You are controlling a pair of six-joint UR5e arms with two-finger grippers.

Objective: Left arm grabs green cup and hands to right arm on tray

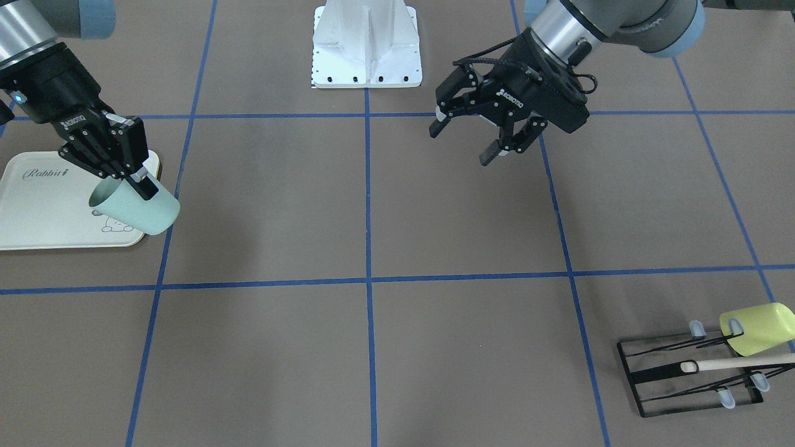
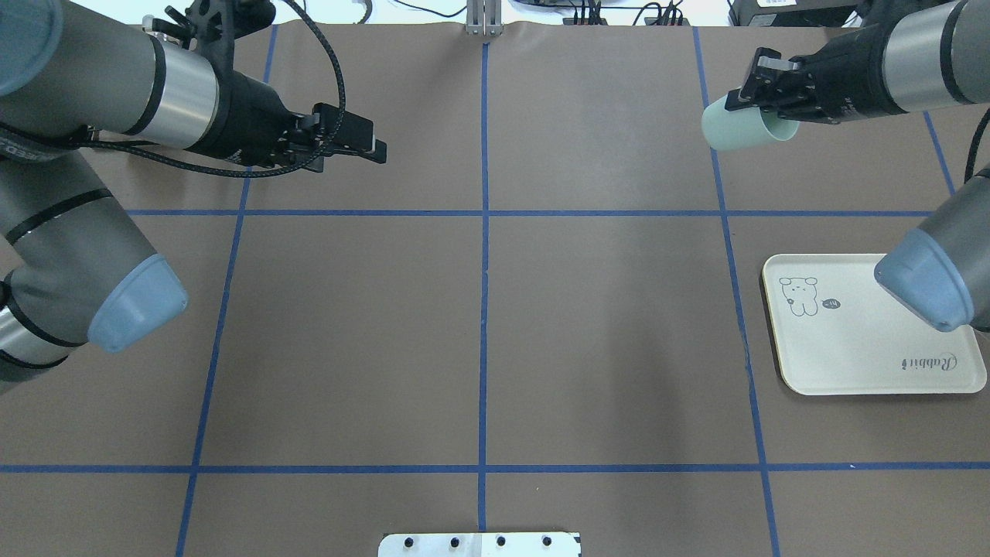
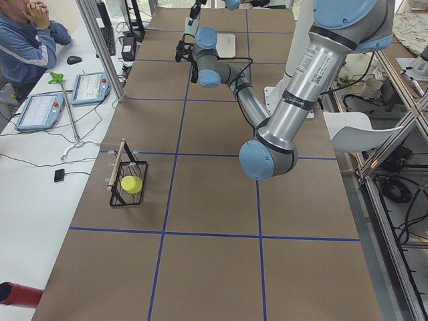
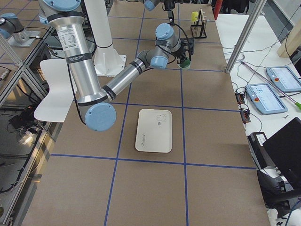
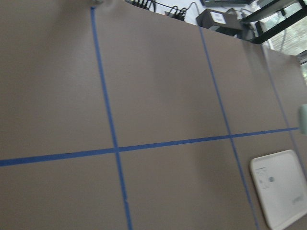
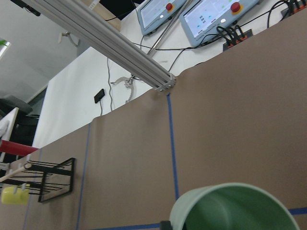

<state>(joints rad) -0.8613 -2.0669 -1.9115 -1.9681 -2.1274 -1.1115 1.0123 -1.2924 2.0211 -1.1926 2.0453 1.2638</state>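
Note:
My right gripper [image 1: 133,181] is shut on the rim of the pale mint-green cup [image 1: 138,209] and holds it tilted in the air. The overhead view shows the right gripper [image 2: 764,91] and the cup [image 2: 742,130] beyond the far edge of the cream tray [image 2: 866,356]. The tray [image 1: 43,211] lies flat with nothing on it. The cup's rim fills the bottom of the right wrist view [image 6: 235,208]. My left gripper [image 1: 463,144] is open and empty, raised over the table on the other side, also seen in the overhead view [image 2: 363,147].
A black wire rack [image 1: 689,379] near the table's far left corner holds a yellow-green cup [image 1: 758,327] and a wooden stick [image 1: 739,362]. The robot's white base [image 1: 366,46] stands mid-table. A person [image 3: 27,40] sits beside the table.

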